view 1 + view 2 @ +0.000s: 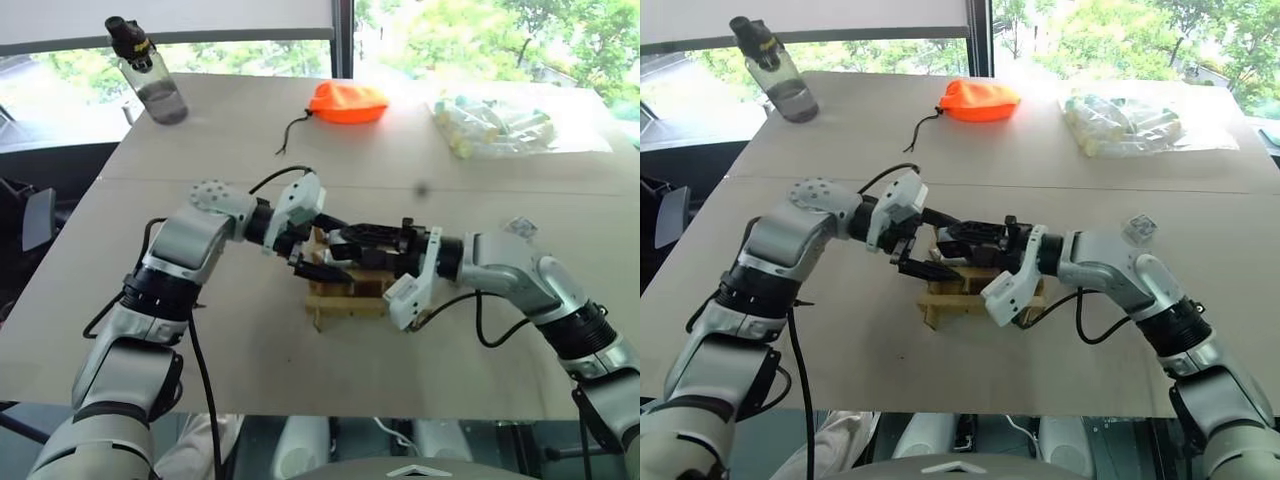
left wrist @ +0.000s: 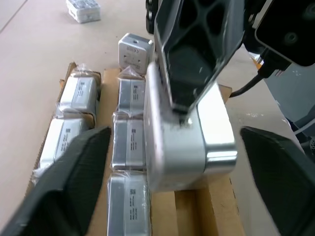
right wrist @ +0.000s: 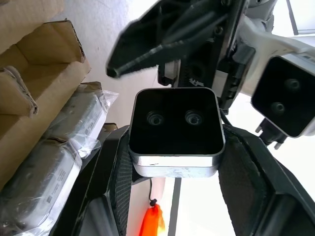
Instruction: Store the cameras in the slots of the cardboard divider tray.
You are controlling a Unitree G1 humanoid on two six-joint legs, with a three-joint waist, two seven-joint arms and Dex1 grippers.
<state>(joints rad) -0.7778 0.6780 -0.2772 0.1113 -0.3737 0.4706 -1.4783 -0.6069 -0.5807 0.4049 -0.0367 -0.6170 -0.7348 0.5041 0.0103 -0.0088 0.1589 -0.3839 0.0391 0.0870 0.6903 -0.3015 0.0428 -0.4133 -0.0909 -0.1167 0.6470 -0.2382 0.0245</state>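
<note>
Over the cardboard divider tray [image 1: 345, 300] my two grippers meet. My right gripper [image 3: 174, 147] is shut on a silver camera [image 3: 174, 130] whose black face with two lenses looks into the right wrist view. My left gripper [image 2: 172, 137] is open, one finger [image 2: 69, 182] on each side of that camera [image 2: 187, 142], neither touching it. Several plastic-wrapped cameras [image 2: 129, 140] lie in the tray's slots. A bare camera [image 2: 134, 49] stands on the table just past the tray, and another [image 1: 520, 227] lies to the right.
An orange fabric pouch [image 1: 346, 102] with a black cord lies at the back middle of the table. At the back right lies a clear bag of pale tubes [image 1: 495, 125], and a water bottle [image 1: 148, 72] stands at the back left corner.
</note>
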